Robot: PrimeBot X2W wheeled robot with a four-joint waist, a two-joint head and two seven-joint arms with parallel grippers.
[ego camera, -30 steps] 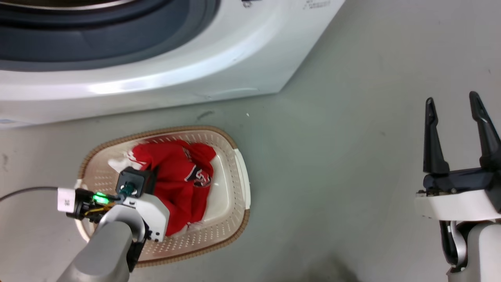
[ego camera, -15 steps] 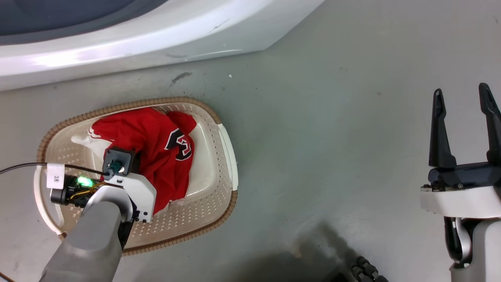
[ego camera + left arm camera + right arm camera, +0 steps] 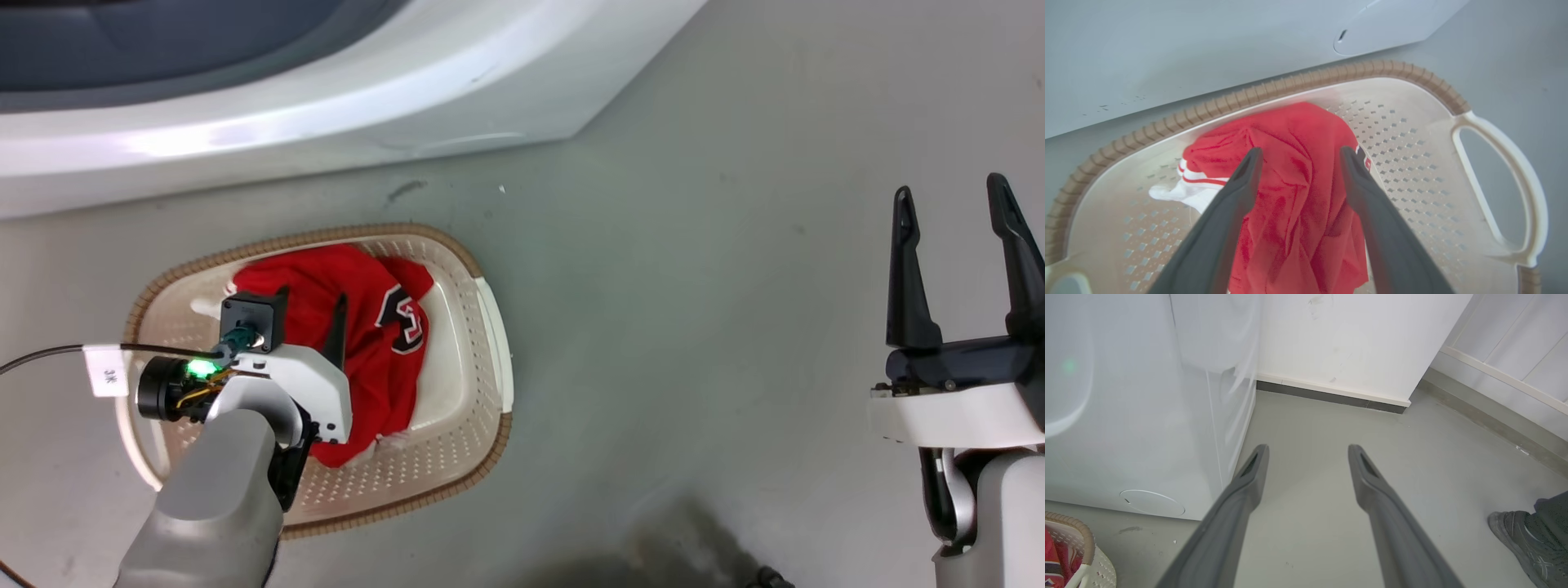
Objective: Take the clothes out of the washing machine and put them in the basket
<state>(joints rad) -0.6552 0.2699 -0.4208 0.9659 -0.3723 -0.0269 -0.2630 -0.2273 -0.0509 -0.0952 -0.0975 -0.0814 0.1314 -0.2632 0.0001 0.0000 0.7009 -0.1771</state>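
Clothes [image 3: 369,363] lie heaped in the basket [image 3: 457,408] below the left tool [image 3: 1300,151], spread wide and empty, as is the right tool [image 3: 947,189].

The washing machine [image 3: 326,122] is running off the head view's top edge, while the left wrist [image 3: 302,392] is hiding part of the clothes [image 3: 371,363] in the basket [image 3: 453,457].

Soft red cloth clothes [image 3: 1298,183]; perforated plastic basket [image 3: 1412,134]; glossy washing machine [image 3: 326,122].
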